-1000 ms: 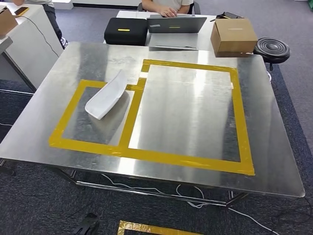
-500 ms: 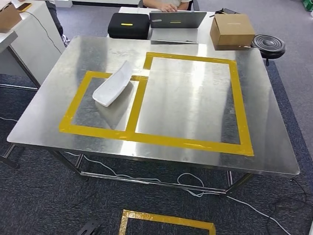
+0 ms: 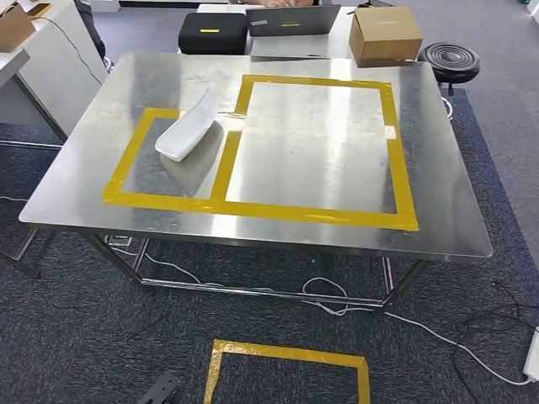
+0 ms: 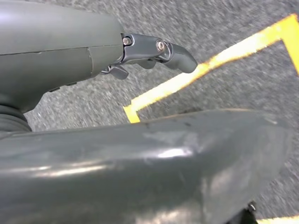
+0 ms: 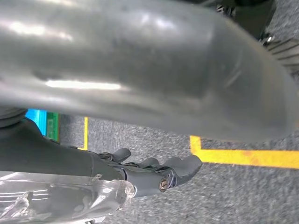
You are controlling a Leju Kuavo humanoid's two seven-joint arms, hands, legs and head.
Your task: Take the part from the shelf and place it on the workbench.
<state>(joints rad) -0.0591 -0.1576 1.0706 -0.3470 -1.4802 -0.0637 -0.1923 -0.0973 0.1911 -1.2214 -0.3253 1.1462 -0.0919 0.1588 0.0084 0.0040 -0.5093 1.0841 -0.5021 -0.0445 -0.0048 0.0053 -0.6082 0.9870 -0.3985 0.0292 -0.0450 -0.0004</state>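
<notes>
The white part [image 3: 189, 128] already lies on the steel surface [image 3: 305, 227], in the smaller of the two yellow-taped rectangles [image 3: 130, 199], toward the robot's left side of the top. Its long axis runs on a diagonal, the near end pointing toward the left front corner of the surface and the far end reaching over the tape line at the back of the small rectangle. It is a shallow, curved shell resting on its underside, with its reflection showing on the metal just beside it.

Both arms hang low, well apart from the part. The left hand [image 4: 155, 51] shows in its wrist view over grey carpet [image 4: 229, 79] with a yellow tape corner [image 4: 134, 112] beneath; its fingers are stretched out and slightly apart, with nothing between them. The right hand [image 5: 159, 172] also hangs above carpet and floor tape, fingers extended and holding nothing (a clear, glossy edge near the wrist looks like part of the rig's cover, though I cannot be sure).

Judging by the layout, the placing looks done. If another part is to be fetched, the shelf is not in these views, so the robot would have to turn. Of the two, the left hand is on the part's side.
</notes>
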